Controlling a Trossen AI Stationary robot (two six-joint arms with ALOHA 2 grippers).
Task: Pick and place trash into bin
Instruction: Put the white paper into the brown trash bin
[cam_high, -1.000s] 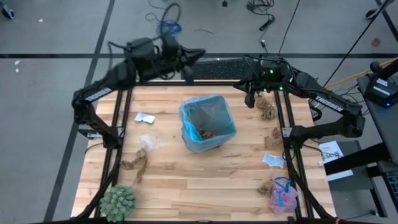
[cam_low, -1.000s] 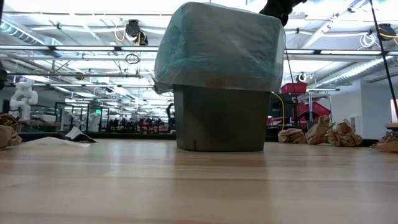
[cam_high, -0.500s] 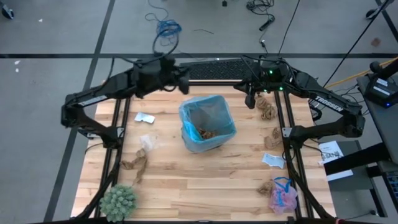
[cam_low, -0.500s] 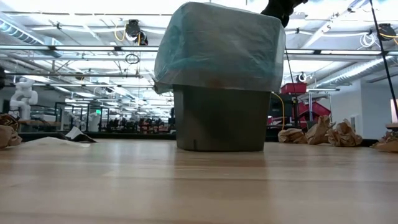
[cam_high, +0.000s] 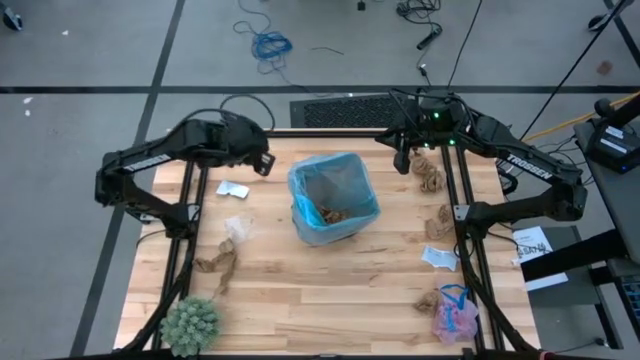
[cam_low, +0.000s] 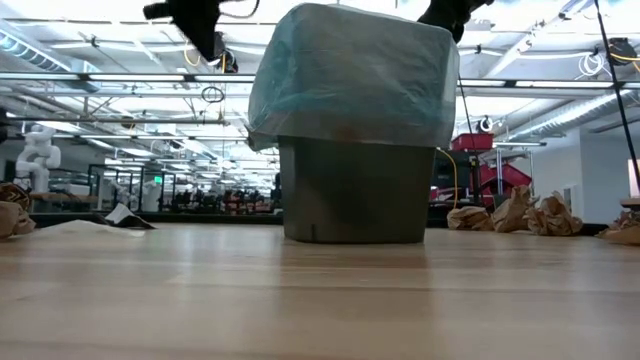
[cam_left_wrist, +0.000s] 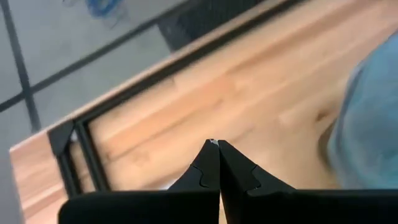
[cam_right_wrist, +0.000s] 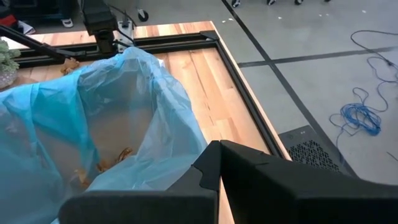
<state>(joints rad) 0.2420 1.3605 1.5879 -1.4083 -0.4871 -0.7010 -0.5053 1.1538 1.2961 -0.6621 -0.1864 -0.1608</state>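
The bin, dark with a light-blue bag, stands mid-table on its base and has brown scraps inside. My left gripper is shut and empty. It hangs above the far left of the table, left of the bin and just beyond a white paper bit. My right gripper is shut and empty above the bin's far right side. Brown wads lie along the right edge. A pink mesh puff lies at the near right. Another brown wad lies at the left.
A green spiky plant stands at the near left corner. A pale crumpled scrap lies left of the bin, and a white bit lies on the right. Black frame rails run along both table sides. Bare wood lies between the bin and the near edge.
My left gripper has swung from beyond the table's far edge toward the near and left edges and has sunk. It has tipped over and now points down at the table, staying shut and empty. The right arm has kept still.
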